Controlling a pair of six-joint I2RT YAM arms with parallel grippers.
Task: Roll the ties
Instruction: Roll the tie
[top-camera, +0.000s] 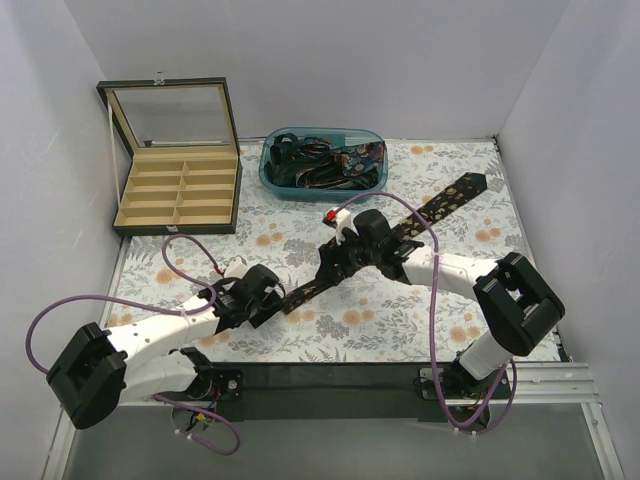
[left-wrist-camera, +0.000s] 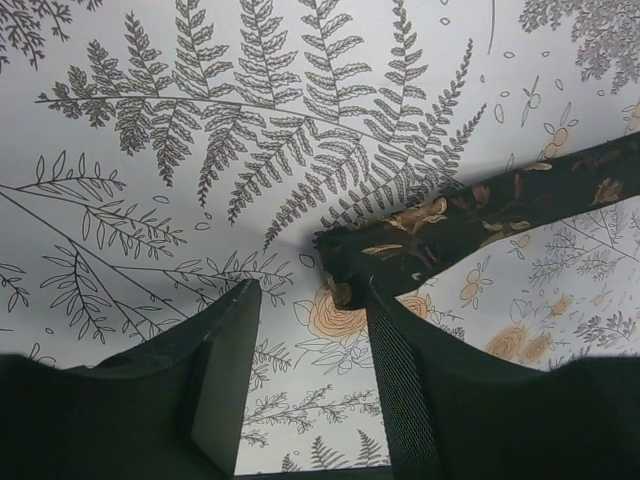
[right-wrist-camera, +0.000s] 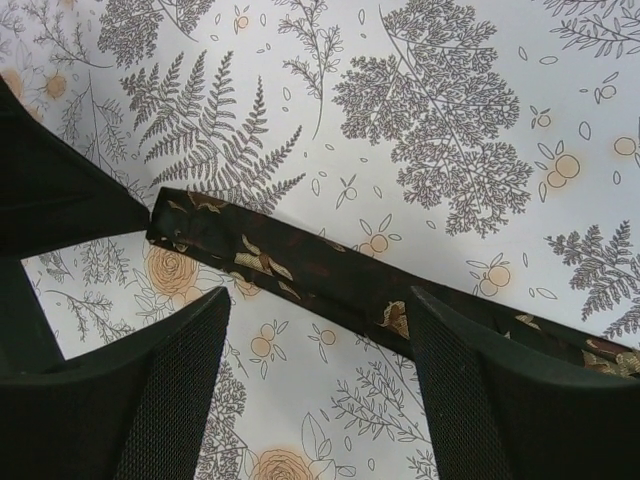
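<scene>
One tie (top-camera: 440, 205), dark with gold-orange leaf marks, lies flat and stretched diagonally across the floral cloth from lower left to upper right. Its narrow end (left-wrist-camera: 350, 262) sits just past my left gripper (left-wrist-camera: 312, 290), beside the tip of the right finger (left-wrist-camera: 400, 380). That gripper is open, with only cloth between its fingers. My right gripper (right-wrist-camera: 320, 295) hangs open over the tie's strip (right-wrist-camera: 330, 275) a little further along, its fingertips at the strip's near edge. In the top view the left gripper (top-camera: 278, 297) and right gripper (top-camera: 328, 268) stand close together at the tie's lower end.
A teal bin (top-camera: 270, 172) holding several more ties stands at the back centre. An open compartment box (top-camera: 178, 190) with its glass lid raised stands at the back left. White walls close in both sides. Purple cables loop around both arms.
</scene>
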